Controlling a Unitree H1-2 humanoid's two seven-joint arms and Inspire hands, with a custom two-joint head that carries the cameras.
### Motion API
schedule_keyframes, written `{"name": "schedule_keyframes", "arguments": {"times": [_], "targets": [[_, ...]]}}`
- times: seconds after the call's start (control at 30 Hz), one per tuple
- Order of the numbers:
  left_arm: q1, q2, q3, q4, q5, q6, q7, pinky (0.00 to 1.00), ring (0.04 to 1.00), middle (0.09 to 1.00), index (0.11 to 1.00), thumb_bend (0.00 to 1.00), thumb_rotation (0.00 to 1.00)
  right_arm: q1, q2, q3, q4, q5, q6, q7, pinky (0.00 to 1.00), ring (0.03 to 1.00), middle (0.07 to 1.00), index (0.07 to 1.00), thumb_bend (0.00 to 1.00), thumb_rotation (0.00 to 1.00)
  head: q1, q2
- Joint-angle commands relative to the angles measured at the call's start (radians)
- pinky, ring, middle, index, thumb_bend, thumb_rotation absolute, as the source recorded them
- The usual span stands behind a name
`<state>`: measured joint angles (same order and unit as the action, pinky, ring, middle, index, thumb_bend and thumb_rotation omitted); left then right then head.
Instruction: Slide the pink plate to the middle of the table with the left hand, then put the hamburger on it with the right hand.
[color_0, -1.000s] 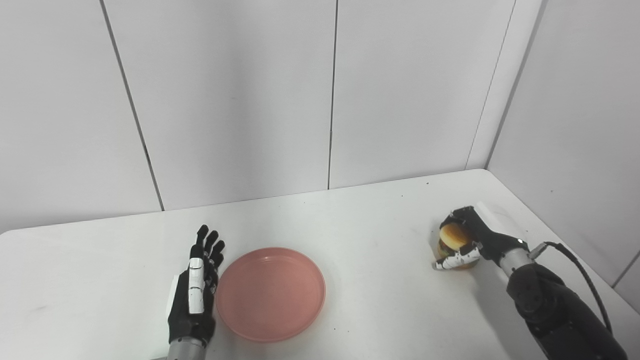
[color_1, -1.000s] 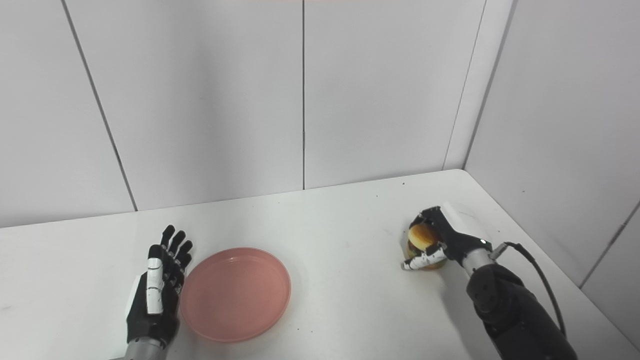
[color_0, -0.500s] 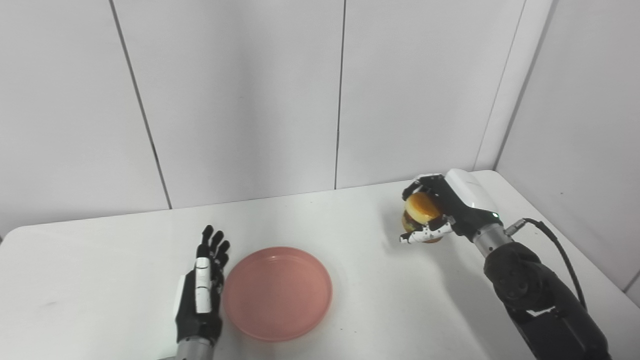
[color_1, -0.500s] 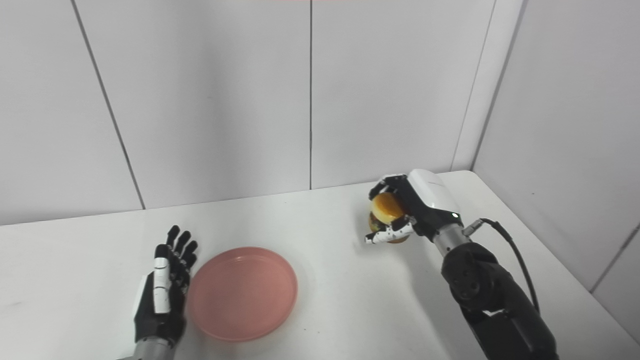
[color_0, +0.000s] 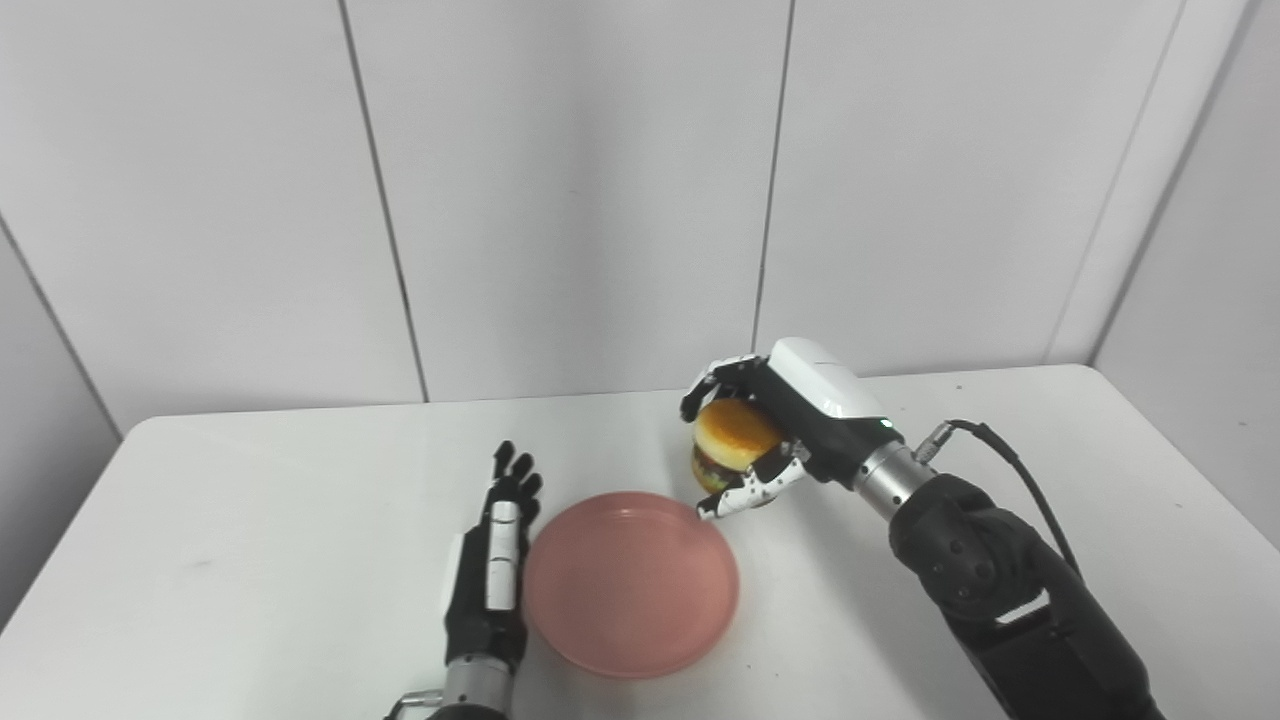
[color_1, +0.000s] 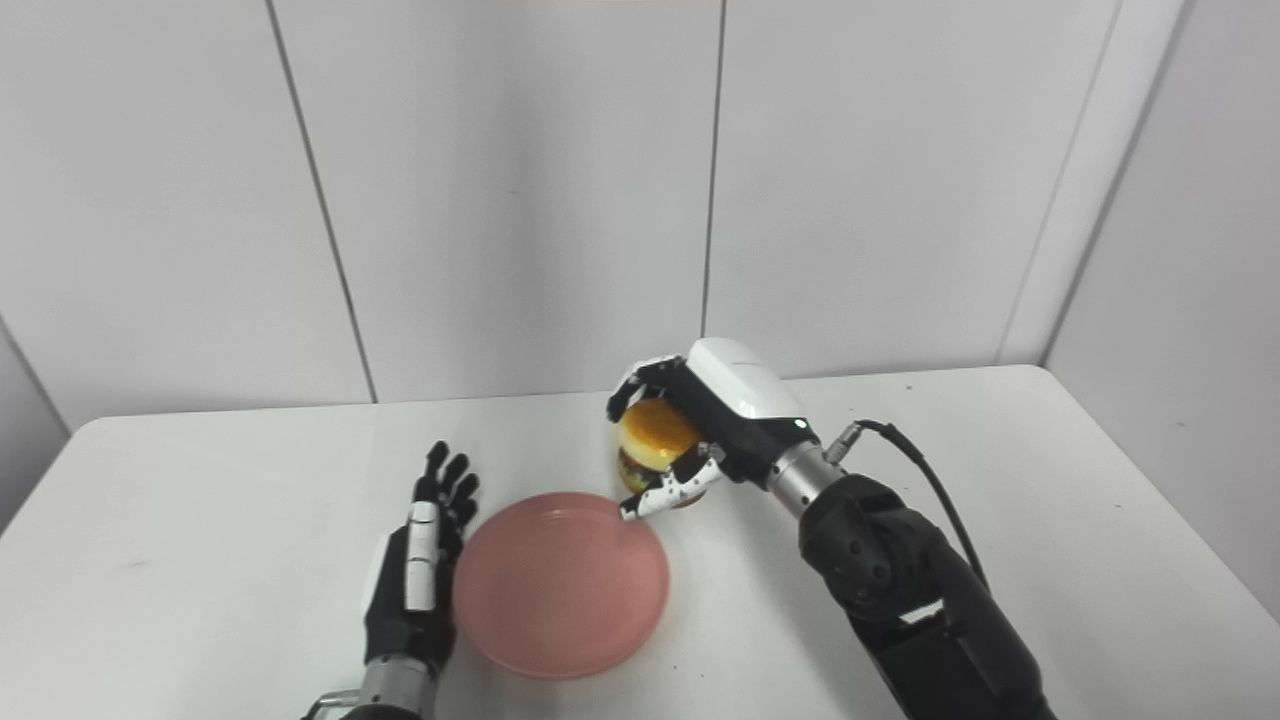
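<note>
The pink plate (color_0: 630, 585) lies flat near the middle of the white table (color_0: 250, 500), close to its front edge. My left hand (color_0: 490, 570) rests open on edge against the plate's left rim, fingers straight and pointing away from me. My right hand (color_0: 775, 425) is shut on the hamburger (color_0: 730, 445), a toy with a golden bun. It holds the hamburger in the air just beyond the plate's far right rim. The same scene shows in the right eye view, with the plate (color_1: 560, 598) and the hamburger (color_1: 655, 445).
White wall panels (color_0: 600, 180) stand right behind the table and along its right side. A cable (color_0: 1010, 470) loops off my right wrist. The table's left edge shows in view.
My right hand has lifted the hamburger off the table at the right and carried it left to the plate's far rim. The camera has turned left. My left hand stays by the plate.
</note>
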<state>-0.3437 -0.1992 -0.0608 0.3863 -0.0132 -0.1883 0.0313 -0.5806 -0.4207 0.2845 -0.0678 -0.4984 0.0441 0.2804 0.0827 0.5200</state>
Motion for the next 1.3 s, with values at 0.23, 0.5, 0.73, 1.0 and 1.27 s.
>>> {"name": "schedule_keyframes", "arguments": {"times": [0.23,0.5,0.73,1.0,1.27], "targets": [[0.048,-0.027,-0.019,0.054,0.018,-0.025,0.042,0.99,0.975,0.979,0.989,0.65,1.0,-0.073,0.06,0.093,0.044,-0.07,-0.057,0.064,0.35,0.42,0.488,0.507,0.52,0.0,0.055,0.001],[0.046,-0.027,-0.025,0.056,0.025,-0.029,0.057,0.99,0.978,0.981,0.995,0.65,1.0,-0.085,0.089,0.136,0.16,-0.114,-0.081,0.068,0.34,0.406,0.5,0.514,0.52,0.0,0.06,0.007],[0.043,-0.021,-0.037,0.049,0.038,-0.018,0.065,0.99,0.989,0.991,0.999,0.62,1.0,-0.082,0.096,0.165,0.245,-0.164,-0.098,0.048,0.33,0.406,0.508,0.511,0.52,0.0,0.06,0.009],[0.041,-0.019,-0.04,0.053,0.037,-0.026,0.071,0.96,0.98,0.983,0.989,0.63,1.0,-0.045,0.088,0.155,0.285,-0.197,-0.214,-0.083,0.5,0.603,0.675,0.719,0.66,0.2,0.053,0.011],[0.043,-0.018,-0.036,0.042,0.028,-0.015,0.06,0.97,0.991,0.989,0.991,0.63,1.0,0.046,0.087,0.058,0.141,-0.057,-0.203,-0.052,0.98,0.993,0.996,0.972,0.7,0.59,0.042,0.012]]}}
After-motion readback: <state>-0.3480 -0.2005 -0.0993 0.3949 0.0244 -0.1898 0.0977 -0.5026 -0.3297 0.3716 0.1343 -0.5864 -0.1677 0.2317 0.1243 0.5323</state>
